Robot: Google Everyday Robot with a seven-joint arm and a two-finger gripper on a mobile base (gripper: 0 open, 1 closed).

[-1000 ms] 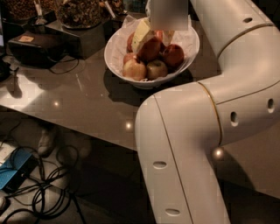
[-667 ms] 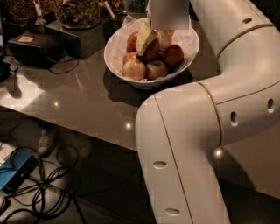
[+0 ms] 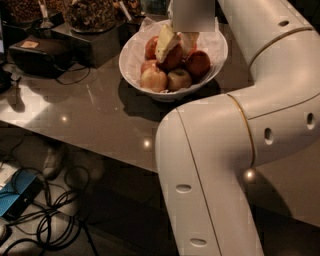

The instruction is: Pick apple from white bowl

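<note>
The white bowl (image 3: 129,56) stands on the grey table (image 3: 90,110), lined with crinkled white paper and holding several apples. My gripper (image 3: 177,44) reaches down into the bowl from above. Its pale left finger (image 3: 165,42) lies against the deep red apple (image 3: 174,59) at the middle of the pile, and the other finger sits on the apple's right side. The jaws stand closed against this apple, which still rests among the others. Paler apples (image 3: 154,79) lie at the bowl's front, and another red one (image 3: 198,62) lies at the right.
My white arm's elbow (image 3: 225,150) fills the right foreground and hides that part of the table. A dark box (image 3: 40,55) and jars (image 3: 90,15) stand at the back left. Cables (image 3: 50,220) and a blue device (image 3: 17,192) lie on the floor below the table's edge.
The left finger has moved right, from the bowl's left apples in against the deep red apple. The arm and bowl have barely shifted.
</note>
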